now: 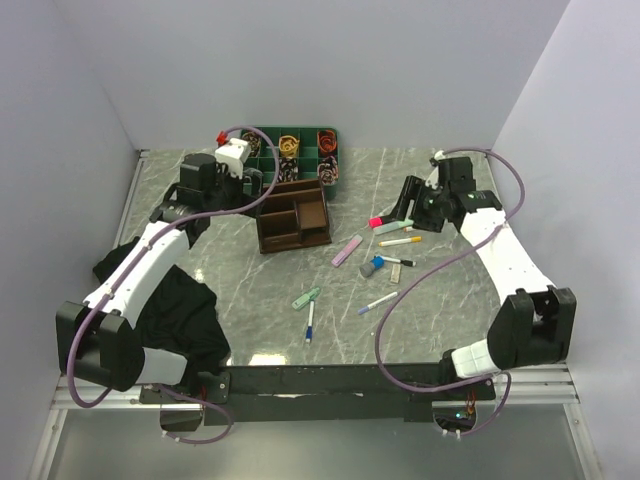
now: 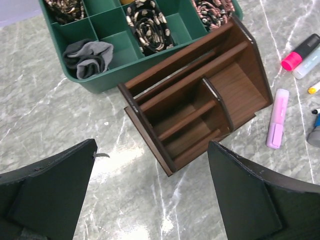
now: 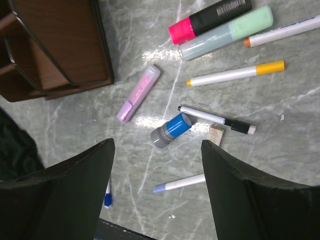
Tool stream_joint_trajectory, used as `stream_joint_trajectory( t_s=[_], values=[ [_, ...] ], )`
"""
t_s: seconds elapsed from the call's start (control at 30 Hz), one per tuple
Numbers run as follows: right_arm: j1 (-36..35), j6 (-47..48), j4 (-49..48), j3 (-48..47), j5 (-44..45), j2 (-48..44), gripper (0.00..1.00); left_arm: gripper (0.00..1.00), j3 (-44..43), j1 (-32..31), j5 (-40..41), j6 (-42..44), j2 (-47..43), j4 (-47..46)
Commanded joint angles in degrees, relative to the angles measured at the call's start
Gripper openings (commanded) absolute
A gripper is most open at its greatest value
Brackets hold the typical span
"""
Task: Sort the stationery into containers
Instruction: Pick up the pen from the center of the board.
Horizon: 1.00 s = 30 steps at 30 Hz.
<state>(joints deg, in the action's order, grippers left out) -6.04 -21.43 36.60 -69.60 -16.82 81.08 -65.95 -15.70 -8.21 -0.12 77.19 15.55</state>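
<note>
The dark brown organiser (image 1: 292,215) (image 2: 200,100) (image 3: 55,45) stands at centre back with its compartments showing nothing inside. Stationery lies loose to its right: a pink-capped black highlighter (image 3: 210,17), a mint-green highlighter (image 3: 227,31), a yellow-capped white pen (image 3: 235,73), a lilac highlighter (image 1: 347,250) (image 3: 139,93), a grey-blue cylinder (image 1: 372,268) (image 3: 171,130) and a lilac-tipped white pen (image 3: 180,183). A mint-green clip (image 1: 306,298) and a blue pen (image 1: 310,323) lie nearer me. My left gripper (image 1: 252,186) (image 2: 152,150) hovers open beside the organiser's left corner. My right gripper (image 1: 405,203) (image 3: 157,145) hangs open above the cylinder, holding nothing.
A green compartment tray (image 1: 337,150) (image 2: 100,82) with beaded bands and a grey cloth sits right behind the organiser. A black cloth (image 1: 180,310) lies at the near left under my left arm. A small beige block (image 3: 216,134) rests by the black-capped pen (image 3: 217,120).
</note>
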Motion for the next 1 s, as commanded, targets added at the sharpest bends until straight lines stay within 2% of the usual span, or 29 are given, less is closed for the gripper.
stream_joint_trajectory(
  t_s=[0.0,0.17,0.23,0.3,0.43,0.47,0.5,0.67,0.83,0.97],
  values=[
    [-0.5,4.4,-1.8,-4.7,3.6,3.1,0.77,0.99,-2.7,-0.4,-0.5,-0.5,-1.8,-0.8],
    [-0.2,14.6,-0.1,-14.9,3.7,11.2,0.75,0.99,-2.7,-0.4,-2.9,2.9,-2.0,-0.4],
    [0.0,16.6,0.1,-16.0,2.1,12.6,0.74,1.0,-2.7,-0.4,-5.1,5.6,-2.0,0.5],
    [-0.2,20.9,0.4,-16.9,-1.1,14.7,0.69,0.99,-2.6,-0.6,-7.2,7.3,-1.7,1.7],
    [-3.0,43.0,6.2,-21.8,-3.0,19.8,0.67,0.99,-2.5,-0.8,-5.7,8.1,-1.8,1.8],
    [-3.2,53.6,9.2,-24.1,-4.3,21.5,0.68,0.99,-2.4,-0.8,-5.4,8.3,-1.8,2.0],
    [-3.2,58.4,9.9,-24.4,-5.2,21.8,0.69,1.0,-2.3,-0.8,-4.7,8.5,-1.8,2.1],
    [-3.8,84.5,11.0,-24.6,-1.1,23.8,0.73,0.99,-1.6,-0.8,-3.0,10.1,-1.6,2.1],
    [-4.9,95.1,8.5,-25.3,1.3,27.1,0.71,0.99,-1.2,-0.8,-2.1,10.2,-1.3,1.9],
    [-5.2,103.9,1.5,-21.5,0.6,28.8,0.69,0.99,-0.5,-0.7,-0.9,10.6,-1.1,2.2]
  ],
)
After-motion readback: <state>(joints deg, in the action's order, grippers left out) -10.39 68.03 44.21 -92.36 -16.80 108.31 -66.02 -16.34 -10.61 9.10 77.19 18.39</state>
